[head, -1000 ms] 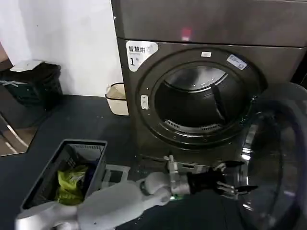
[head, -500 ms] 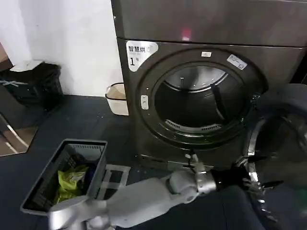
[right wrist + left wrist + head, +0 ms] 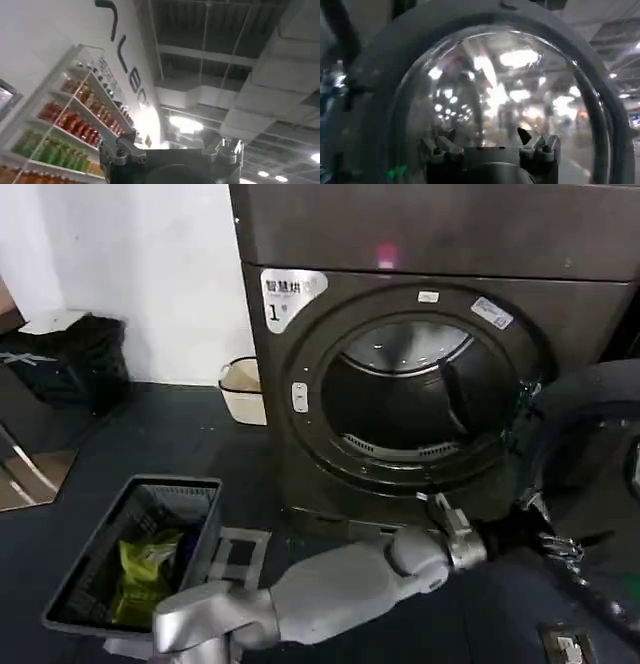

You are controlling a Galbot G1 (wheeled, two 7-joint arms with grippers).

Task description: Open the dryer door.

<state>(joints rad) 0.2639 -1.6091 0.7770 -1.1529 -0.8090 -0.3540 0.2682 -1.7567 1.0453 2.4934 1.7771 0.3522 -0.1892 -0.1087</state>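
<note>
My left gripper point(image 3: 562, 544) was stretched out low toward four o'clock of the head view, its fingers point(image 3: 580, 541) spread apart and holding nothing, right up against the inner side of the dryer door point(image 3: 600, 474). The door hung swung wide on the right side of the dryer point(image 3: 400, 354), at about three o'clock from the round drum hole point(image 3: 415, 409), which gaped uncovered. From my left wrist, the door's domed glass point(image 3: 505, 90) loomed just ahead of my parted fingertips point(image 3: 524, 135), ringed by its dark inner frame. The white sticker point(image 3: 290, 289) marked "1" sat at ten o'clock of the hole. A basket point(image 3: 140, 554) with something yellow-green lay on the floor at eight o'clock. My right gripper point(image 3: 170, 150) pointed up at a ceiling, beside shelves of bottles point(image 3: 65, 120); whether it was clenched I could not tell
</note>
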